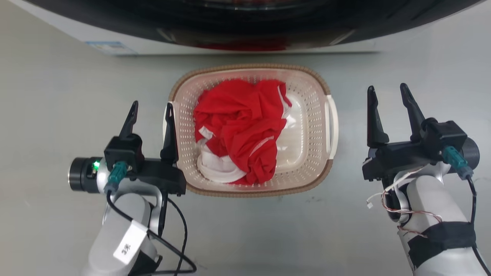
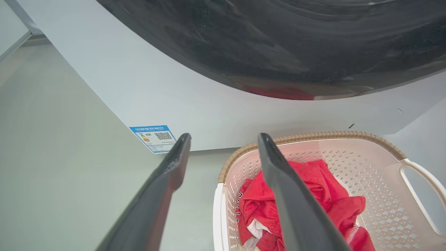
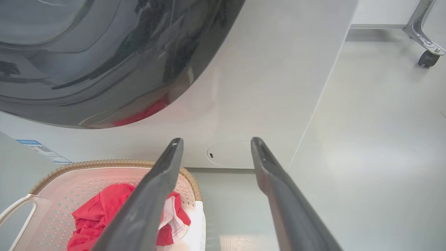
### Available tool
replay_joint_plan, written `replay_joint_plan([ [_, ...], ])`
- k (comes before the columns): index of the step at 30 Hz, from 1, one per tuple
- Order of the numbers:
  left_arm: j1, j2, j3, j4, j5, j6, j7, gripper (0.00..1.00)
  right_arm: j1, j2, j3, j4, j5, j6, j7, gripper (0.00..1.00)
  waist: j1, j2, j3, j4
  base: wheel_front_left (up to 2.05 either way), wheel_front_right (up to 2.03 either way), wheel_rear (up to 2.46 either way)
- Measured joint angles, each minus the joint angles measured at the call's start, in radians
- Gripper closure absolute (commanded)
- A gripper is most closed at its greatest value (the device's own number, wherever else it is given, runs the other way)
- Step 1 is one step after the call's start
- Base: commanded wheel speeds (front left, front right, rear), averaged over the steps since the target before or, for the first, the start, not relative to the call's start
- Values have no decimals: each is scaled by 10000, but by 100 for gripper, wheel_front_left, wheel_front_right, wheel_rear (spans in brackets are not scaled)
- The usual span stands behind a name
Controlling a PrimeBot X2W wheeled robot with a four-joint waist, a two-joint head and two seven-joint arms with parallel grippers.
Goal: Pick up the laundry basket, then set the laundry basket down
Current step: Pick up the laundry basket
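1. The washing machine (image 1: pixel 245 23) runs across the far side of the floor (image 1: pixel 57 115), its dark door bulging over the scene.
2. The laundry basket (image 1: pixel 311 115) sits on the floor just in front of the machine, between the two arms. Its long axis runs left to right, so a white handle faces each arm.
3. A red garment (image 1: pixel 238 126) with white trim lies bunched inside, towards the left end.
4. The left hand (image 1: pixel 152 105) is the nearer one. It is spread wide and straddles the basket's left end: in the left wrist view one finger is over the floor and the other over the inside (how high above the rim, I cannot tell).
5. The right hand (image 1: pixel 386 89) is also spread wide and holds nothing. It stands apart from the basket, out to the right.
6. The right handle (image 1: pixel 333 122) lies inward of that hand, so the right arm likely has to move leftward before both can lift.
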Motion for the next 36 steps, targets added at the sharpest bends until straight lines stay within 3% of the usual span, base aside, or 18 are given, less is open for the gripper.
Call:
replay_joint_plan([
  [17,-1852,-46,-500,1889,-1177,13,12,0,-1723,109,303,1471,15,59,0,0,-1,0,2308,252,0,0,0],
  [36,-2623,-75,-1081,3476,-1941,56,-2,0,-2236,173,813,2734,13,174,0,0,-3,-2,2891,424,0,0,0],
])
